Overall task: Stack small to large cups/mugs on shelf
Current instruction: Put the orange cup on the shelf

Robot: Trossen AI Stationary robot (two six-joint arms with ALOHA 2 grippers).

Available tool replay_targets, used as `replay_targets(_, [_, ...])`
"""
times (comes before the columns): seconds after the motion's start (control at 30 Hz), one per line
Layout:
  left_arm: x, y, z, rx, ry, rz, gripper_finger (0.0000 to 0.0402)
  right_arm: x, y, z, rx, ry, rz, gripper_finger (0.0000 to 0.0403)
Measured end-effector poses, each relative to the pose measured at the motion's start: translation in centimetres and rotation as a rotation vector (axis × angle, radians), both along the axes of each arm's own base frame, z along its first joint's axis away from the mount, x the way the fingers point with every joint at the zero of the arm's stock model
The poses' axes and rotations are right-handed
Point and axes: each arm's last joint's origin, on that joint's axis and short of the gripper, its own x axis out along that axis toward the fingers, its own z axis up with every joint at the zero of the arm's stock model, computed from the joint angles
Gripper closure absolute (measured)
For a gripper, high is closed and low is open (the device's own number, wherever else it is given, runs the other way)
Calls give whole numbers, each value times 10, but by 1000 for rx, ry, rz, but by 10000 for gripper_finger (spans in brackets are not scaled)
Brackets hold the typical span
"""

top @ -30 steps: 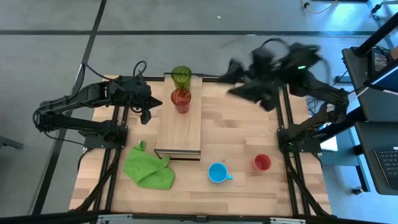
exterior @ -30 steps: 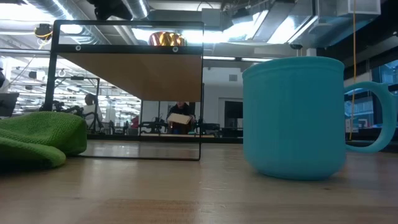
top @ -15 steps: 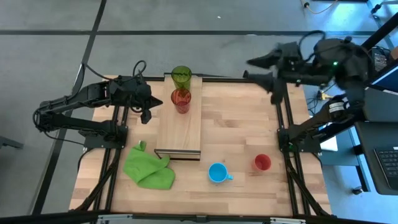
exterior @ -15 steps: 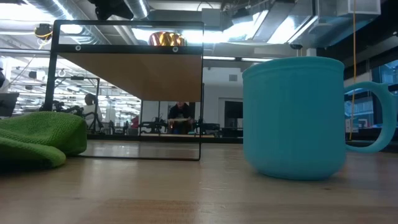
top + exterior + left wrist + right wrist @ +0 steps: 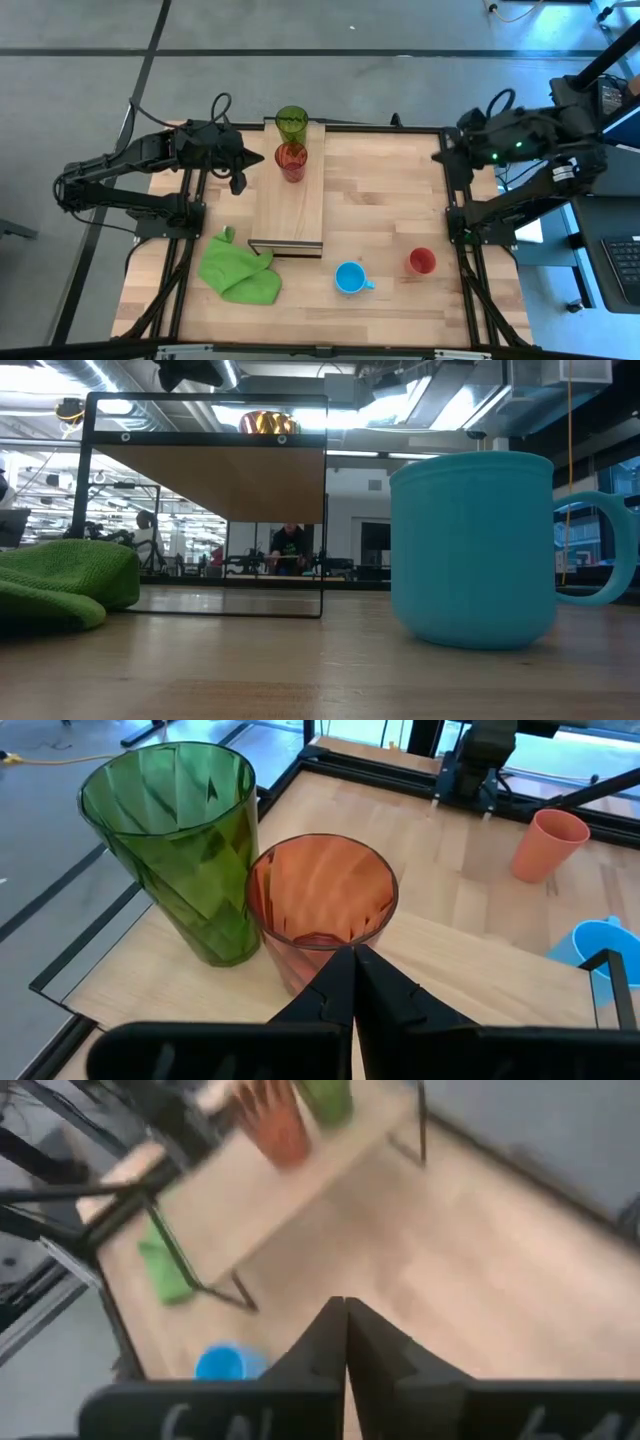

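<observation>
On the raised light-wood shelf (image 5: 288, 215) a tall green tumbler (image 5: 291, 121) stands at the far end, with a red-orange tumbler (image 5: 291, 158) upright just in front of it. A light-blue handled mug (image 5: 349, 277) and a small red cup (image 5: 421, 262) stand on the tabletop near the front. My left gripper (image 5: 258, 158) is shut and points at the red-orange tumbler (image 5: 320, 900) from the shelf's left side, with a small gap between them. My right gripper (image 5: 440, 157) is shut over the table's right edge, far from the cups.
A crumpled green cloth (image 5: 238, 268) lies on the tabletop left of the shelf's near end. The black table frame (image 5: 460, 240) runs along both sides. In the low view the blue mug (image 5: 470, 545) fills the right foreground. People show in the room beyond.
My right gripper has drawn back from above the table's far right part toward the right edge, and its fingers have gone from wide apart to shut. The cups and my left arm have stayed where they were.
</observation>
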Motion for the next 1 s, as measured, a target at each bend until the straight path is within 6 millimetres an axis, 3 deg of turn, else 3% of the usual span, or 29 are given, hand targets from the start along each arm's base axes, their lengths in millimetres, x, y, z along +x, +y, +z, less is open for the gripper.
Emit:
replay_targets(0.23, [0, 0, 0, 0, 0, 0, 401, -8, 13, -62, 292, 213, 18, 399])
replay_targets(0.47, [0, 0, 0, 2, 1, -1, 401, -10, 36, -125, 424, 470, -1, 382])
replay_targets(0.77, [0, 0, 0, 3, 2, -2, 401, 2, 69, -165, 518, 479, -22, 370])
replay_targets(1.0, [0, 0, 0, 3, 2, -2, 401, 0, 88, -187, 576, 501, -80, 286])
